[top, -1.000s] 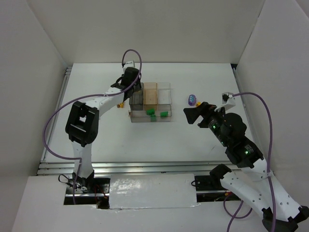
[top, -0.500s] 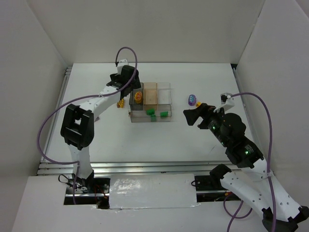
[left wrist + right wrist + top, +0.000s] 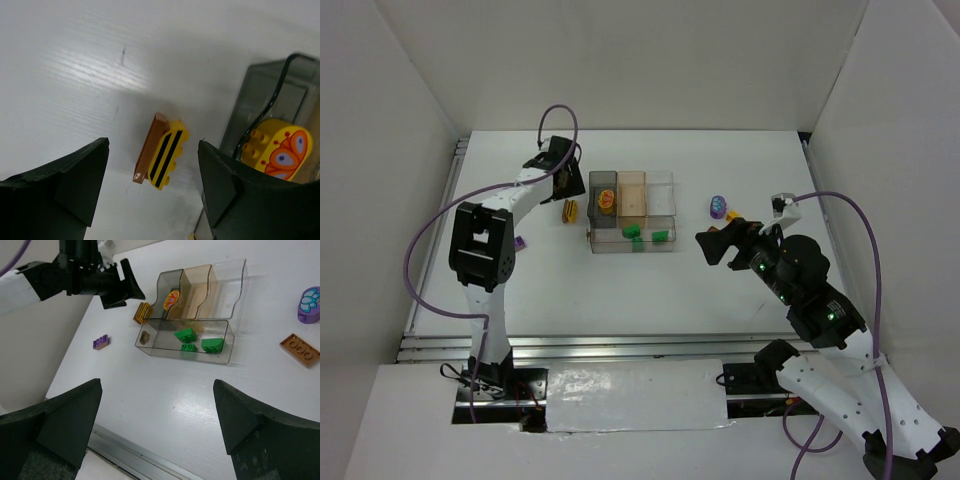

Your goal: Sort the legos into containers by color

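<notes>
One tray [image 3: 661, 195] sits upper centre in the top view, with three green bricks [image 3: 185, 334] in its long compartment and one yellow patterned brick [image 3: 277, 150] in the grey one. Outside it lie several pieces, including:

- a striped yellow brick [image 3: 167, 159] just left of the tray, its long axis tilting steeply up-right in the left wrist view
- a small purple brick [image 3: 100, 342]
- a purple oval piece [image 3: 310, 304]
- an orange-brown plate [image 3: 299, 349]

Bare table [image 3: 620, 300] spreads below the tray. The left gripper [image 3: 566, 183] and right gripper [image 3: 708, 246] both gape, holding nothing.
</notes>
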You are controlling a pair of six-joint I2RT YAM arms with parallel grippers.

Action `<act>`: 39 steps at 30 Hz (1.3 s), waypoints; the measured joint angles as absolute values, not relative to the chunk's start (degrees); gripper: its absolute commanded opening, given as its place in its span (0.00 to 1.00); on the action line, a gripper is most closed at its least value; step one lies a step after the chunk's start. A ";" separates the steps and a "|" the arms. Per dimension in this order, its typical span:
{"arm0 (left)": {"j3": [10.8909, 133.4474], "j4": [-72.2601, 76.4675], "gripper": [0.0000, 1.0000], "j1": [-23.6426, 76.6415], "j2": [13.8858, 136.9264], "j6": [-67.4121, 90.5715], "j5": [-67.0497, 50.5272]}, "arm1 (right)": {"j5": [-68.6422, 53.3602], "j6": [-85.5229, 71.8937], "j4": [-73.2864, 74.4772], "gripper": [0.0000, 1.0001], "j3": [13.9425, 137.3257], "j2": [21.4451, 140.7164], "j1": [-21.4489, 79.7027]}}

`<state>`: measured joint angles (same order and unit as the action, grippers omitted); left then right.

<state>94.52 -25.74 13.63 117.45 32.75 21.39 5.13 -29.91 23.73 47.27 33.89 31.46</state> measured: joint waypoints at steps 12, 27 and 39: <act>90.19 -26.79 0.66 14.41 118.39 31.64 18.11 | 3.44 -29.28 23.75 1.00 47.24 33.98 31.46; 87.74 -25.08 0.38 12.47 120.03 31.94 16.64 | 2.09 -29.30 23.70 1.00 47.24 34.06 31.46; 78.76 -21.08 0.00 11.70 112.60 31.73 13.45 | 1.26 -30.26 23.16 1.00 47.24 37.06 31.46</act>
<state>78.76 -21.08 11.70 112.60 31.73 13.45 1.26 -30.26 23.16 47.24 37.06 31.46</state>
